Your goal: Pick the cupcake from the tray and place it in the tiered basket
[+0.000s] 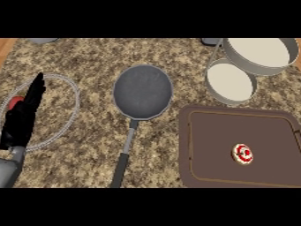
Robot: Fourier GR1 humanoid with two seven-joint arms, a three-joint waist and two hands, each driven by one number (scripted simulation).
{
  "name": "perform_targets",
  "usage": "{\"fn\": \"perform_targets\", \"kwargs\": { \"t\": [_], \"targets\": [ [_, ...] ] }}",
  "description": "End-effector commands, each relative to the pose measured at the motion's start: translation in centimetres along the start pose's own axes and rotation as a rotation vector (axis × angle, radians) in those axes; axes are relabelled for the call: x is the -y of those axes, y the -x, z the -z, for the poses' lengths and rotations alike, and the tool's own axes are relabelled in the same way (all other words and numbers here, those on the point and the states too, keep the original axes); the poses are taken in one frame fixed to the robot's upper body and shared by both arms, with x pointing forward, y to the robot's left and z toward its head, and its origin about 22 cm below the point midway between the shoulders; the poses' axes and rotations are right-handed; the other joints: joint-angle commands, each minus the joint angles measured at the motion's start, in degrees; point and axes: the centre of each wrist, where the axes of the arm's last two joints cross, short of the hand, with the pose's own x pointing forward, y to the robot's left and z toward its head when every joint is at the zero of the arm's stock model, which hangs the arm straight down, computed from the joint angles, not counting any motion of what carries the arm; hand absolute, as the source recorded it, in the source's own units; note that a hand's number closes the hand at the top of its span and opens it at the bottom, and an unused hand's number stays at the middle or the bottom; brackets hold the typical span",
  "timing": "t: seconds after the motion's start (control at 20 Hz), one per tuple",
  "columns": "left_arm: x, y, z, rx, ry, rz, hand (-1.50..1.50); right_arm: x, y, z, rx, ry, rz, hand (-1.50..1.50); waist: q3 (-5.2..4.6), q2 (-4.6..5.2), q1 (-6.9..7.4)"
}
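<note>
Cupcake (243,154), seen from above as a small round with red and white topping, sits on the brown tray (211,145) at the near right of the granite-patterned counter (81,145), near the tray's middle and apart from all four raised rims, with bare tray floor on every side of it. The tray's near edge lies close to the counter's front. At the near left the left hand (21,115) rises from its grey forearm, fingers straight and together, pointing away, holding nothing; it lies over a wire ring (71,95) with a red piece (14,103) just showing beside the fingers. The right hand shows nowhere. Between hand and tray a dark frying pan (143,92) lies with its handle running toward the front edge, leaving open counter on both sides of the handle. Beyond the tray's far right corner stands the tiered basket (257,55), its lower tier nearer and its upper tier farther right, reaching the counter's right edge. No writing can be read anywhere.
</note>
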Motion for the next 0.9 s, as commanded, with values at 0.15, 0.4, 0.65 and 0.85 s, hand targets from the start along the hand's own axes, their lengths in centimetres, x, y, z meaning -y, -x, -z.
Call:
{"fn": "perform_targets", "kwargs": {
  "t": [0.15,0.4,0.65,0.85],
  "targets": [
    [1.7,-0.9,0.2,0.014,0.034,-0.009,0.00,-0.6,-5.1,0.5,-0.136,-0.032,-0.063,-1.50,0.17,0.19,1.46],
    [0.4,-0.2,0.3,0.014,0.015,0.005,0.00,-2.6,-5.5,1.6,-0.227,-0.131,-0.078,-1.50,0.18,0.10,1.14],
    [1.0,0.4,0.7,0.011,0.023,0.009,0.00,-4.5,-6.2,3.5,-0.302,-0.146,-0.149,-1.50,0.17,0.25,1.30],
    [1.0,1.8,0.0,0.000,0.009,0.011,0.00,-5.0,-6.4,3.8,-0.316,-0.166,-0.168,-1.50,0.17,0.05,0.61]
  ]
}}
